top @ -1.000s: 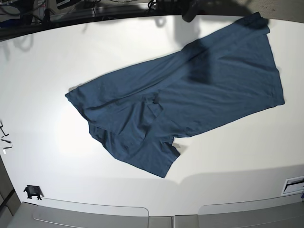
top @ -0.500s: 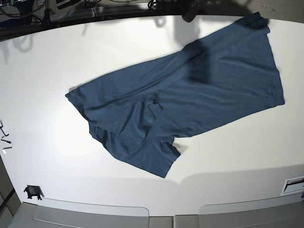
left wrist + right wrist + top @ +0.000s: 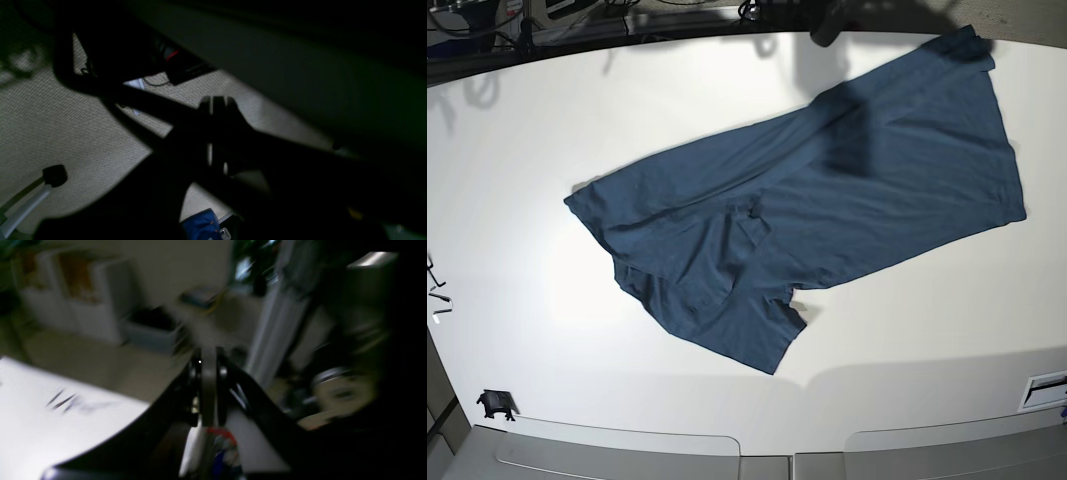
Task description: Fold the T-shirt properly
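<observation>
Nothing on the worktop (image 3: 517, 150) is shifting since the earlier base frames: the T-shirt (image 3: 827, 200) is lying just as it was, and only the shadows along the far edge are changing slightly. The shirt is stretching diagonally across the worktop, one end reaching the far right corner, the other ending left of centre, with a folded-over flap and a sleeve pointing toward the near edge. Neither arm is showing in the base view. The left claw (image 3: 217, 133) is sitting clenched, a dark silhouette pointing down at carpeted floor (image 3: 66, 126) away from the shirt. The right claw (image 3: 208, 390) is also clenched with nothing in it, its view blurred, facing out over a worktop corner toward the room.
</observation>
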### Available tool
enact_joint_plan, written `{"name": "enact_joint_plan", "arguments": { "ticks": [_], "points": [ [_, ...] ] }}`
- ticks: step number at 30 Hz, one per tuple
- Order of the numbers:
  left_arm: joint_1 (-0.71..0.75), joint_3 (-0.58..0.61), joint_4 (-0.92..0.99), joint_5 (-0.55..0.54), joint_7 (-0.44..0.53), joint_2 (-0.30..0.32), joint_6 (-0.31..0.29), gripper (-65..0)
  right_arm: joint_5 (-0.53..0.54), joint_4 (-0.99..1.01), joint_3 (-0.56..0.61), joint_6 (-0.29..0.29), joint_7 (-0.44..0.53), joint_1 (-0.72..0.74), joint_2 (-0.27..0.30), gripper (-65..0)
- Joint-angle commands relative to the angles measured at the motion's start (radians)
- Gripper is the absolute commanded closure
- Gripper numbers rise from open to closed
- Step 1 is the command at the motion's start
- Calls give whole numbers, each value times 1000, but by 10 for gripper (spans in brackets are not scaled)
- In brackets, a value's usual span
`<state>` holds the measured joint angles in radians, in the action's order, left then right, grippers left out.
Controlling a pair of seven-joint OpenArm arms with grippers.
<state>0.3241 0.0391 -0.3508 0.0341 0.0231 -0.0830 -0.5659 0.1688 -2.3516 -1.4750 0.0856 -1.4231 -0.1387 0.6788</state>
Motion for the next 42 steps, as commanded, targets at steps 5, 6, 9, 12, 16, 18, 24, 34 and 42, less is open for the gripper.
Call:
{"name": "enact_joint_plan", "arguments": {
  "ticks": [5,6,9,12,16,18,24,34,42],
  "points": [
    [9,2,-2,-1,5,-11,-26,0,74,30,-3,8,27,0,-105,0],
    [9,2,-2,-1,5,-11,-26,0,92,37,-3,8,27,0,-132,0],
    [9,2,-2,-1,5,-11,-26,0,140,55,-3,8,27,0,-213,0],
    [9,2,-2,0,5,-11,-26,0,194,66,-3,8,27,0,-295,0],
    [9,2,-2,-1,5,-11,-27,0,244,72,-3,11,27,0,-408,0],
    [9,2,-2,-1,5,-11,-27,0,256,72,-3,13,27,0,-454,0],
    [9,2,-2,-1,5,-11,-26,0,258,72,-3,16,27,0,-504,0],
    [9,2,-2,0,5,-11,-26,0,256,217,-3,32,27,0,-503,0],
    [9,2,-2,0,5,-11,-26,0,258,642,-3,32,27,0,-499,0]
  ]
}}
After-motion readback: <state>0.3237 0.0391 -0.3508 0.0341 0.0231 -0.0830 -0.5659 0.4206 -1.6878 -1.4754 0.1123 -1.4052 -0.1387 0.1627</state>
